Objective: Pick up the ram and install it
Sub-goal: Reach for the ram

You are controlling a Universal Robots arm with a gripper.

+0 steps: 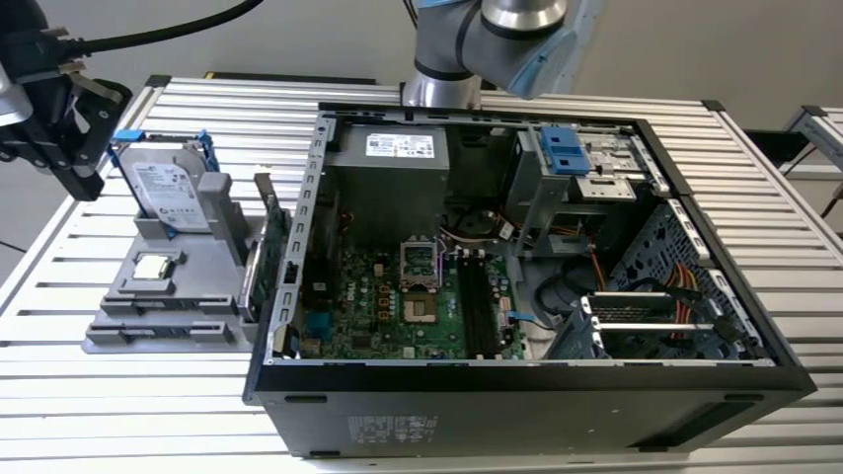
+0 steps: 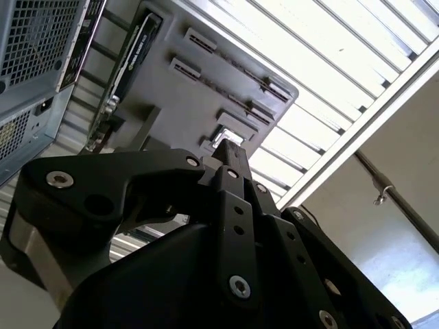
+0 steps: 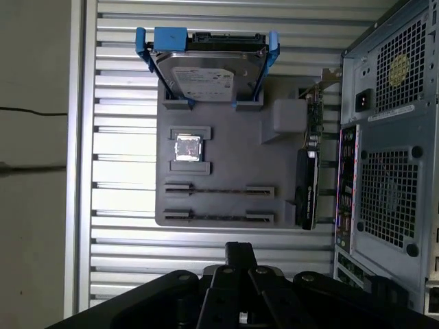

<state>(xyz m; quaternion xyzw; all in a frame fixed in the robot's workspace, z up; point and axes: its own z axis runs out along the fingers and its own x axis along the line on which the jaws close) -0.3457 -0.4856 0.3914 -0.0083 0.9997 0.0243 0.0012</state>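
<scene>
The ram [image 3: 218, 190] shows as a thin dark strip standing on edge between the clips of a grey parts holder [image 3: 226, 137], and a second strip of the same look lies in the row beside it. In the exterior view my gripper [image 1: 85, 184] hangs high at the left, beside the holder [image 1: 158, 296] and clear of it. In both wrist views its black fingers [image 3: 240, 255] look pressed together with nothing between them, and the fingertips [image 2: 230, 152] show over the table slats short of the ram rows in the first, but by the square chip in the second.
The holder also carries a silver hard drive in a blue bracket [image 1: 169, 193], a square chip [image 3: 188, 148] and an upright expansion card [image 1: 268, 252]. The open computer case [image 1: 527, 286] with its motherboard [image 1: 409, 296] lies to the exterior view's right. The arm's base [image 1: 441, 69] stands behind the case.
</scene>
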